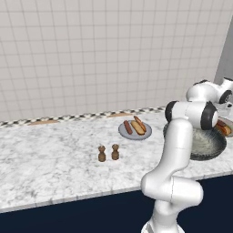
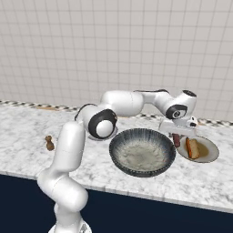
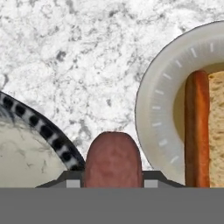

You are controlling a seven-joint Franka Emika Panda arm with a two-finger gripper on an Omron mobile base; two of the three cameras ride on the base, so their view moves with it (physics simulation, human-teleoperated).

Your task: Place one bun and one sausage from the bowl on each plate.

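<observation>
- Carrying a sausage (image 3: 113, 158), the gripper (image 2: 178, 134) is clenched on it, the reddish-brown end sticking forward between the finger tips in the hand view.
- The gripper hangs over the strip of marble worktop (image 3: 78, 65) between the bowl (image 2: 142, 152) and the near plate (image 2: 208, 154), close to the plate's rim. That looks like the last stretch of a carry from bowl to plate.
- The near plate already holds a bun (image 2: 192, 148), and the hand view shows what looks like a sausage-like piece (image 3: 197, 127) lying right against the bun's side. Whether that is a second sausage or the browned edge of the bun I cannot tell.
- The bowl sits just beside this plate, its striped rim nearly touching it, which keeps the carry short. Its pale speckled inside looks bare, so the held sausage is likely the last item taken out.
- Further along the worktop, well apart, the far plate (image 1: 135, 129) carries a bun (image 1: 138, 127) with a sausage (image 1: 128, 127) on one side and a sausage-like piece (image 1: 139, 122) on the other; it seems served.
- Two small brown shakers (image 1: 108, 153) stand near the front of the worktop, clear of the arm's path.
- The held sausage should probably be lowered flat beside the bun so it does not roll over the plate's shallow rim.
</observation>
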